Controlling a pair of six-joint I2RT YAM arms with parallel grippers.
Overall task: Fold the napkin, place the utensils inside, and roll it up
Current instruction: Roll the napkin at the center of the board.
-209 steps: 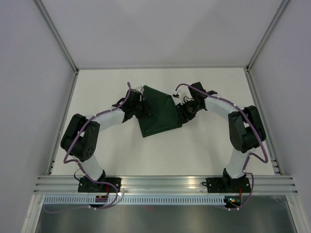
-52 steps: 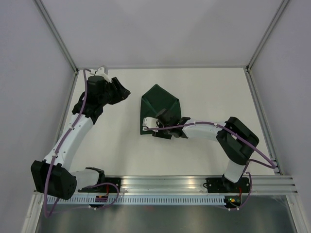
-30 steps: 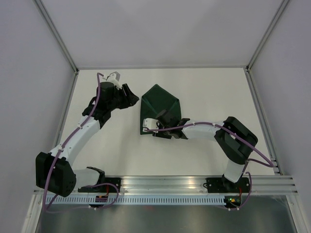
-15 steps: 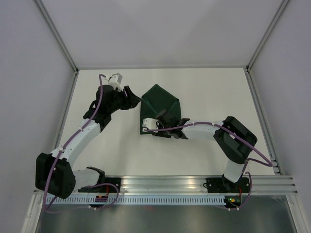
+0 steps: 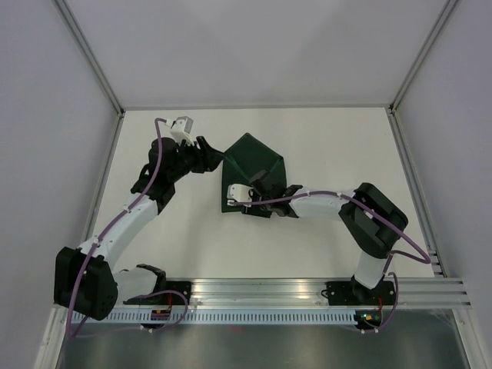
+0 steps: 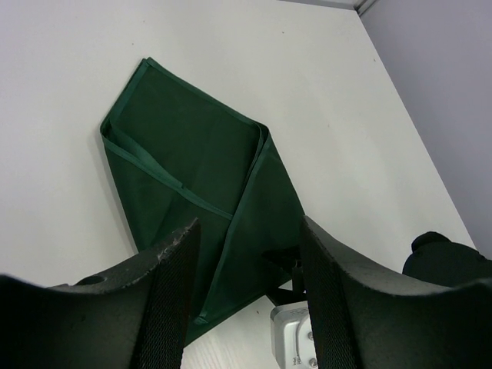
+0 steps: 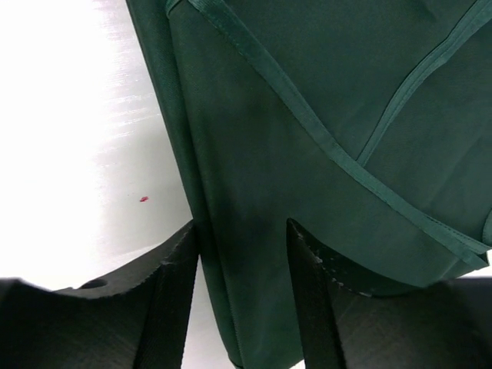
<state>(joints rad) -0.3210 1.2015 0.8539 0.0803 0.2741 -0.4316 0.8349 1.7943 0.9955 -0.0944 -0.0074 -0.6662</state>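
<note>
The napkin (image 5: 257, 165) is seen lying flat on the white table (image 5: 338, 146), near the middle and a little to the left. It is folded into a shape with one point aimed at the far wall. In the left wrist view, overlapping layers are picked out, with hemmed edges crossing the dark green cloth in diagonal lines.

The left arm is stretched well forward along the left side. The left gripper (image 6: 247, 227) is held above the table, just beside the napkin's far left edge. Its jaws are spread wide with nothing caught between them, and the folded cloth is framed through the gap.

On the other side, the right arm is reached across from the right. The right gripper (image 7: 240, 231) is set low over the napkin's near edge, toward its right end. Its fingers (image 7: 173, 307) are parted as well. The napkin's near edge is seen running down between them, with bright bare table to one side and green fabric to the other. No fold is seen to be pinched there. Whether the fingertips are touching the cloth cannot be told from either view.
</note>
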